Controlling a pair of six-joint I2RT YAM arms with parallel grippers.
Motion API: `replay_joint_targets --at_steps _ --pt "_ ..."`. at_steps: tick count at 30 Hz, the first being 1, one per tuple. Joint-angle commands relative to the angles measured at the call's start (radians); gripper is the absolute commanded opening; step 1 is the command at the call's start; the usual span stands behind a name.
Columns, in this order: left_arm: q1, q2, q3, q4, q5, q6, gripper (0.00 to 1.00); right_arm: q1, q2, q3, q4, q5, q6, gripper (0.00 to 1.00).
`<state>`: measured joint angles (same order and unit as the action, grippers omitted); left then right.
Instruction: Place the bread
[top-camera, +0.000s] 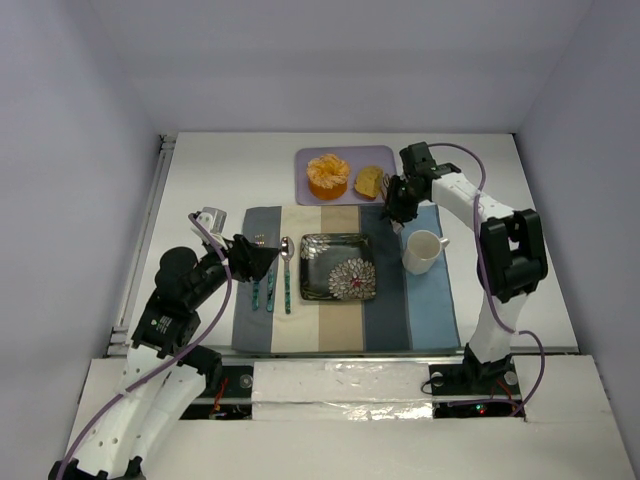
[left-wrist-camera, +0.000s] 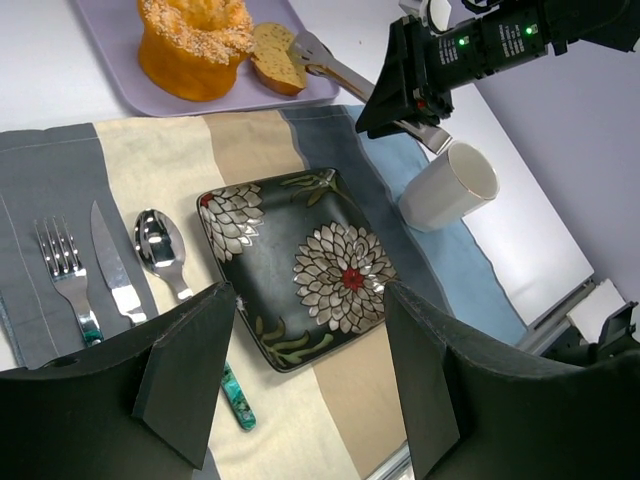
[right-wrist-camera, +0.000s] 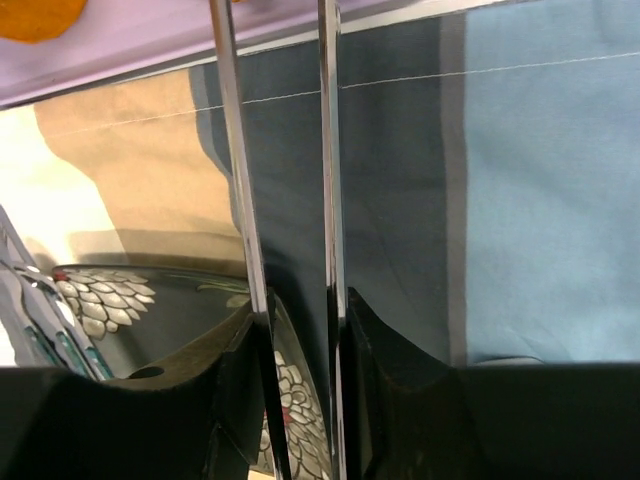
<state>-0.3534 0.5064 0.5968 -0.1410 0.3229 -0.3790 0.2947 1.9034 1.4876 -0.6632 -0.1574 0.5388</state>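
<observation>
**mk_02:** ok what's the right gripper (top-camera: 398, 203) got in it? can't make it out from the top view

**benchrat:** a pair of metal tongs (left-wrist-camera: 335, 68). the right wrist cam shows it best: the two black fingers (right-wrist-camera: 395, 385) are squeezed in on the two shiny tong arms, one from each side, with only a thin gap between the arms. so it's clamped on the tongs

**mk_02:** and the bread (left-wrist-camera: 275, 57)?

**benchrat:** lying on the lilac tray (left-wrist-camera: 100, 55) at the far side of the table, just right of the round bun (left-wrist-camera: 190, 50) and pretty much touching it. a scalloped tong tip sits right up against the bread's right side. I can't tell if the bread is actually pinched between both tips, only one tip shows

**mk_02:** left gripper (top-camera: 253, 262)?

**benchrat:** wide open, holding nothing. it hovers above the left part of the striped placemat (top-camera: 440, 300), over the fork (left-wrist-camera: 62, 270), knife (left-wrist-camera: 110, 265) and spoon (left-wrist-camera: 157, 245), and as far as I can see it's not touching any of them. its wrist cam looks out between the fingers at the dark flowered plate (left-wrist-camera: 300, 265) in the middle of the mat. the white mug (left-wrist-camera: 450, 185) stands on the blue stripe to the plate's right, close to the right gripper
</observation>
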Motion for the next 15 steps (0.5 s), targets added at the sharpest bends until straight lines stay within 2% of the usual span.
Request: replay_joint_targets --at_steps 1,6,11,15 --pt "-0.006 -0.008 -0.005 0.017 -0.013 0.008 0.58 -0.008 -0.004 -0.010 0.065 -0.053 -0.002 0.36" --pt "-0.006 -0.012 -0.005 0.017 -0.024 0.006 0.58 -0.017 -0.032 -0.027 0.085 -0.048 0.004 0.21" --pt "-0.006 -0.014 -0.005 0.018 -0.024 0.006 0.58 -0.017 -0.156 -0.056 0.099 -0.057 0.015 0.14" --pt "-0.006 -0.009 -0.008 0.020 -0.028 0.008 0.58 -0.008 -0.272 -0.137 0.111 -0.088 0.020 0.13"
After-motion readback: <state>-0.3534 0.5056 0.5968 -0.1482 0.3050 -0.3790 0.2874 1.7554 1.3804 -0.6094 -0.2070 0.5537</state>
